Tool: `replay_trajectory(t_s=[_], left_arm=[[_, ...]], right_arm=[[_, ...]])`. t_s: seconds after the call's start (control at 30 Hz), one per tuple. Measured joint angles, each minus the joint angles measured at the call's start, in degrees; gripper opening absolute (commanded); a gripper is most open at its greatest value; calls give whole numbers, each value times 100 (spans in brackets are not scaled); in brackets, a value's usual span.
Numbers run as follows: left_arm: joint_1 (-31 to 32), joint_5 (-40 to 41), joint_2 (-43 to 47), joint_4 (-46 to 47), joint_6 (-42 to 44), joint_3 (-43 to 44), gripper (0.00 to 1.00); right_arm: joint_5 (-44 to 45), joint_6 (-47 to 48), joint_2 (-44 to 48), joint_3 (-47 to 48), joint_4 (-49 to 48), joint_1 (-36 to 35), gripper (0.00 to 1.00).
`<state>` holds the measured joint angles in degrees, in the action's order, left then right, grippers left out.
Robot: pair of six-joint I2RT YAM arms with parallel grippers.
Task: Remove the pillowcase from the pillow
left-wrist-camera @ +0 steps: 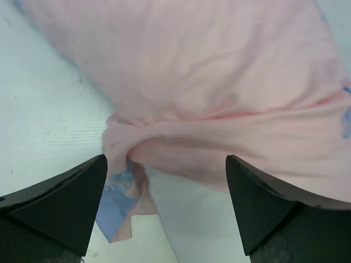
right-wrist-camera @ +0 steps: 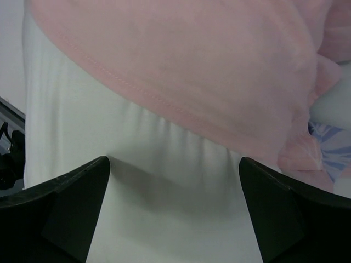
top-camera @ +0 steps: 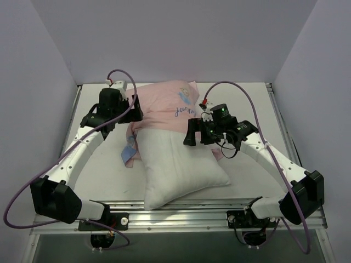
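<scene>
Pillowcase (top-camera: 170,107), pink side out, is seen from above bunched over the far half of the pillow (top-camera: 178,164) on the table (top-camera: 104,170). Left wrist: left gripper (left-wrist-camera: 165,159) is spread, nothing grasped, pink folds ahead. Right wrist: right gripper (right-wrist-camera: 174,160) is spread, nothing grasped, over white pillow.

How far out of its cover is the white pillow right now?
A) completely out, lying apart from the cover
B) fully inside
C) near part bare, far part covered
C: the pillow shows bare white at its near part, while the pillowcase, pink side out, wraps its far end.
</scene>
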<state>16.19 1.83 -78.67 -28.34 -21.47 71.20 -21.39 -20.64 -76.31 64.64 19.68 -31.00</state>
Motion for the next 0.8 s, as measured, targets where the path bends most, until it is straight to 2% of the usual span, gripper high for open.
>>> replay_trajectory(t_s=[0.17, 0.37, 0.47, 0.5, 0.53, 0.57, 0.6, 0.63, 0.8], left_arm=[[844, -96, -352, -142, 804, 1069, 97], [1453, -387, -1519, -186, 1451, 2236, 98], [1646, -457, -2262, -326, 1742, 2841, 100], [1692, -485, -2474, -376, 1821, 3016, 100], [1733, -522, -2680, -470, 1908, 3204, 100], [1779, -560, -2863, -553, 1982, 3368, 100], [1823, -586, -3023, -638, 2063, 3523, 100], [1867, -614, -3161, -710, 2135, 3652, 96], [2039, -662, -3464, -922, 2398, 3936, 93]], right_arm=[[446, -280, 2, -111, -35, 72, 100], [76, -334, -59, -501, -522, 107, 98], [-216, -334, -227, -704, -909, 111, 64], [-321, -321, -278, -782, -1036, 125, 28], [-420, -323, -323, -848, -1150, 136, 13], [-516, -367, -361, -914, -1274, 146, 3], [-577, -380, -382, -968, -1386, 146, 0], [-629, -389, -393, -1010, -1488, 146, 0], [-767, -343, -393, -1082, -1733, 144, 0]])
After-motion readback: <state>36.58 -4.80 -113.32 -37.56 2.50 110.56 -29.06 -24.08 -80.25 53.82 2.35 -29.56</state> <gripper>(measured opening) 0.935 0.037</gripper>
